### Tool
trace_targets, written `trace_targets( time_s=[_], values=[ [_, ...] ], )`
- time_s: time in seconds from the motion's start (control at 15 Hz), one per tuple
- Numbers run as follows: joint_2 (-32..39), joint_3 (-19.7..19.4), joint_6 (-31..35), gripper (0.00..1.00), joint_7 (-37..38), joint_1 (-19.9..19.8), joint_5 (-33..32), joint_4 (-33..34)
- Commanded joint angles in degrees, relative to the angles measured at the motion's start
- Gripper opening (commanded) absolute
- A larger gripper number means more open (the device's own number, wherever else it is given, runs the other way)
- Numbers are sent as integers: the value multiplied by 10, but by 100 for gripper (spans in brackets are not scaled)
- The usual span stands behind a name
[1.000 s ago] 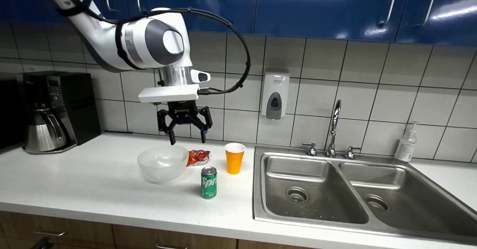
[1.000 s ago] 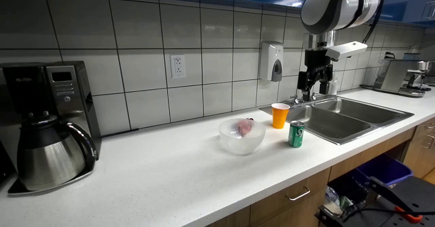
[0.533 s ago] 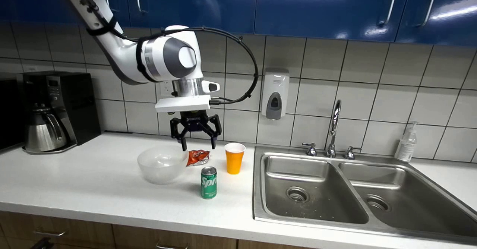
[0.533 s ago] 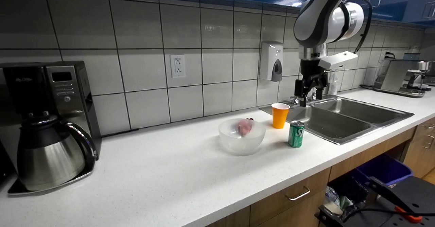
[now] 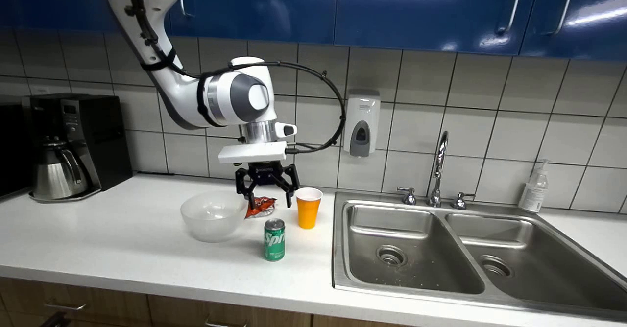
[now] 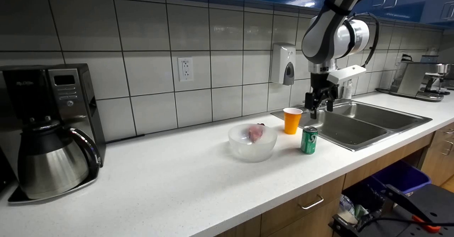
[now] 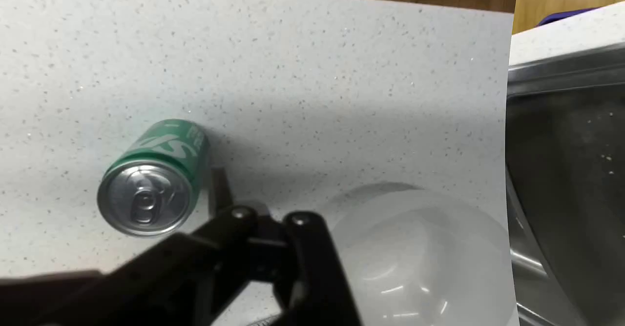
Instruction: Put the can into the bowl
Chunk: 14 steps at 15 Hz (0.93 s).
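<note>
The green can (image 5: 274, 243) with a silvery top stands upright on the counter in both exterior views (image 6: 309, 142). It also shows in the wrist view (image 7: 168, 143), left of the dark finger (image 7: 320, 267). The whitish translucent bowl (image 5: 210, 226) stands beside the can, apart from it. It also shows in an exterior view (image 6: 248, 152) and at the lower right of the wrist view (image 7: 464, 262). My gripper (image 5: 270, 204) is open and empty, pointing down in the air above the counter, higher than the can. It also shows in an exterior view (image 6: 321, 113).
An orange cup (image 5: 307, 213) stands behind the can, near the sink (image 5: 340, 248). A red packet (image 5: 262, 206) lies behind the bowl. A coffee maker (image 6: 71, 98) stands at the far end of the counter. A soap dispenser (image 5: 361, 121) hangs on the tiled wall.
My gripper has come down, moving right in an exterior view and slightly left in another, and is closer to the can. The fingers stay open. The can and bowl have not moved.
</note>
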Motion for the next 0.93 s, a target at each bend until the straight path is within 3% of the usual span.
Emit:
trace_targets(
  time_s=[0.0, 0.87],
  values=[
    [37, 12, 13, 100, -10, -12, 20, 30],
    [147, 30, 22, 100, -11, -27, 69, 112]
  ],
)
